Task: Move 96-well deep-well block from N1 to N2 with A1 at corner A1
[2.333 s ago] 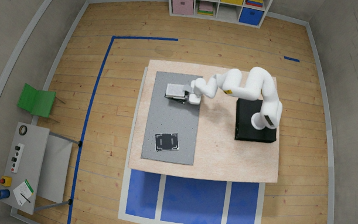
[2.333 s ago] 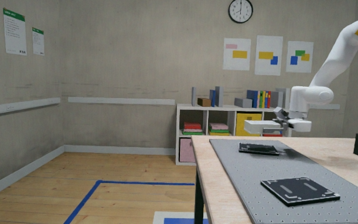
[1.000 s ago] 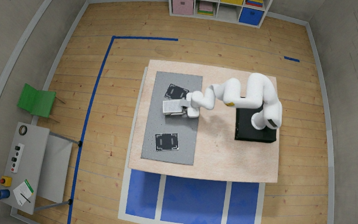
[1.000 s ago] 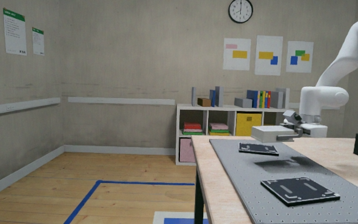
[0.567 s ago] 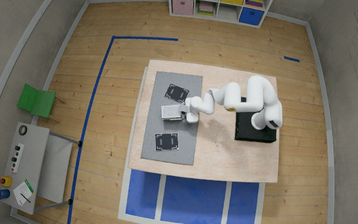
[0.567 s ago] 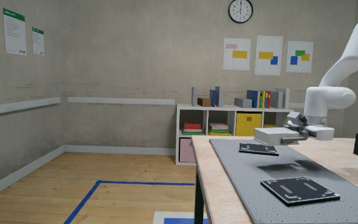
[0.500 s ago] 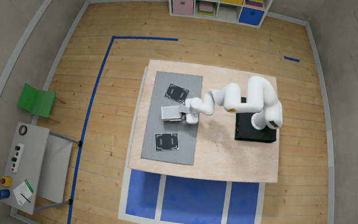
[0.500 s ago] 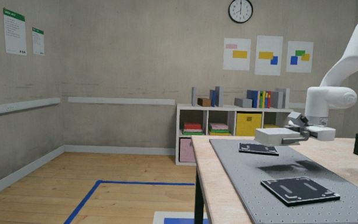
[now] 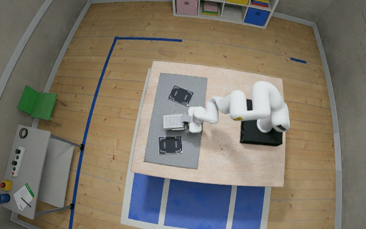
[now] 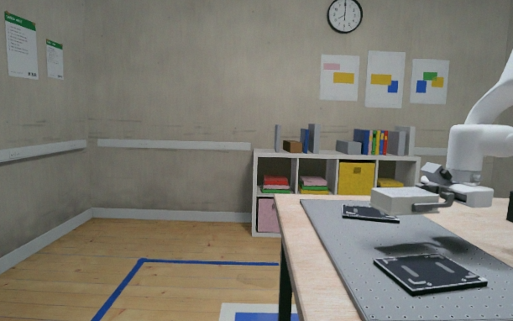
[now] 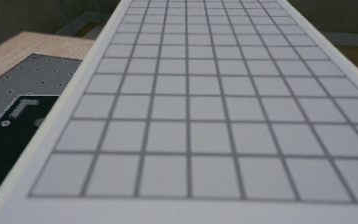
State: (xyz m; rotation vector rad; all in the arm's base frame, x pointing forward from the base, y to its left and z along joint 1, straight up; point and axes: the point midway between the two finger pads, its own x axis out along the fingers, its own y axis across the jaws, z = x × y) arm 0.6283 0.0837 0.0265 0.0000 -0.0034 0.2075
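Exterior view: the claw (image 9: 181, 123) (image 10: 424, 201) is clamped on the block (image 9: 172, 121) (image 10: 404, 199) (image 11: 205, 110), suspended above the perforated board (image 9: 186, 81) (image 10: 337, 241) (image 11: 50, 75) between both nests; the body is probably rigid and light, possibly slippery, and is best gripped low across its opposite long sides.

deep-well block (image 9: 173, 121) (image 10: 404, 200) (image 11: 190, 110) cropped in wrist view, cut-off corner indistinct

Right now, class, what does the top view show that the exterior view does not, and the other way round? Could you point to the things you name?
Only the top view: the green chair (image 9: 44, 103) and the blue cup (image 9: 3, 198).

Only the exterior view: the wall clock (image 10: 344, 15) and the brown box (image 10: 292, 146) on the shelf unit.

Both: the deep-well block (image 9: 173, 121) (image 10: 404, 199) in the claw (image 9: 185, 121) (image 10: 441, 201), raised above the grey perforated board (image 9: 174, 165) (image 10: 341, 248).
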